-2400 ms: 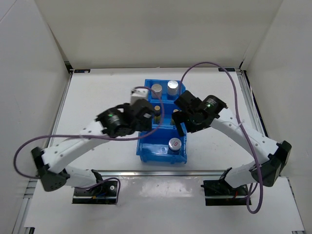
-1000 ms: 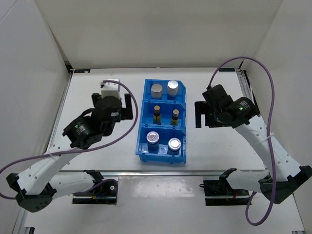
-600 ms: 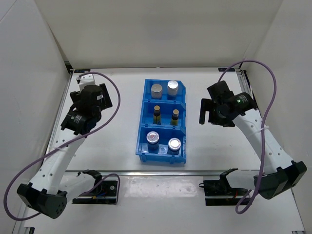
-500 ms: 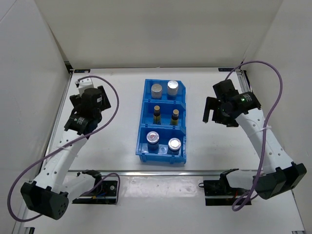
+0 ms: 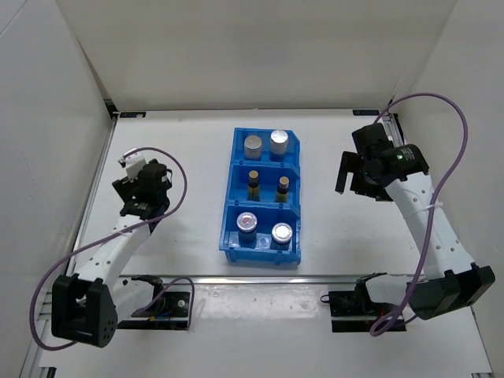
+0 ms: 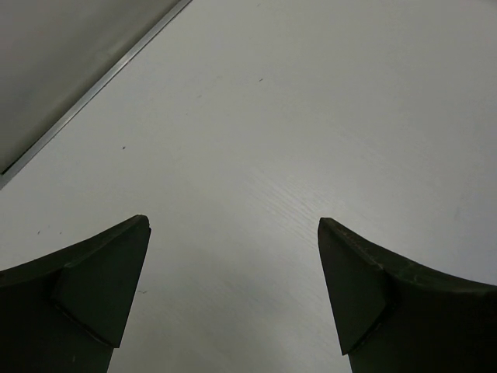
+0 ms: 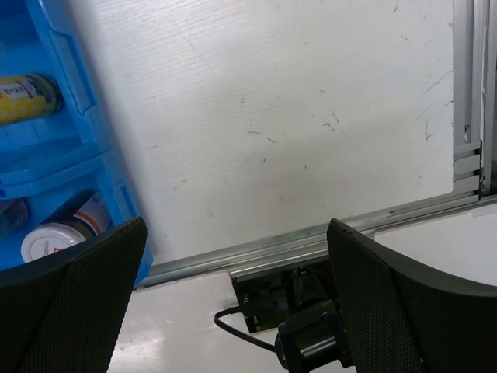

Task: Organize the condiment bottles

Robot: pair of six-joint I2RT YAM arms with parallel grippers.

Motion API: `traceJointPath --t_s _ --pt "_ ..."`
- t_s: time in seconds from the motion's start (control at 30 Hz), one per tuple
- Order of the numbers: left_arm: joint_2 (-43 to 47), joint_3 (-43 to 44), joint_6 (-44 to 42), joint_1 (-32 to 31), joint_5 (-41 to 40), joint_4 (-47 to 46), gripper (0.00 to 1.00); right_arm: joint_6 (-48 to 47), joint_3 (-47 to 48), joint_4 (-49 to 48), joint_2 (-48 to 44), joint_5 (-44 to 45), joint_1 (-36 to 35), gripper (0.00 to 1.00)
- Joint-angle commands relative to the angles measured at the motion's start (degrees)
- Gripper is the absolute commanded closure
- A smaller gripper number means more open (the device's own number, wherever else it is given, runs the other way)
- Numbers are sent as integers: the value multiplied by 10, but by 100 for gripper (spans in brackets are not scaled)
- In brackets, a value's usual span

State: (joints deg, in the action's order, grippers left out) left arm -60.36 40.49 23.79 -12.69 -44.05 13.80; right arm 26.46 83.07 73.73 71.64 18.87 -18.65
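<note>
Six condiment bottles (image 5: pixel 282 232) are stood in the blue three-compartment plastic bin (image 5: pixel 260 250): two squat silver-lidded jars (image 5: pixel 247 223) nearest, two slim dark yellow-labelled bottles (image 5: pixel 254 179) in the middle compartment, two white silver-capped cylinders (image 5: pixel 253 145) farthest. No label writing can be read. The left gripper (image 6: pixel 233 233) and right gripper (image 7: pixel 233 229), jaws apart and empty, have been drawn farther from the bin.
</note>
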Motion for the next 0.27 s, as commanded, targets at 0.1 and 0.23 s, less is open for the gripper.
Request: traceJointPath --t_s 0.1,0.23 --pt "-69 -29 6 21 -18 -46 0 -8 39 9 17 27 2 0" --pt "-88 -29 -7 28 -7 -58 0 -8 33 15 17 27 2 0"
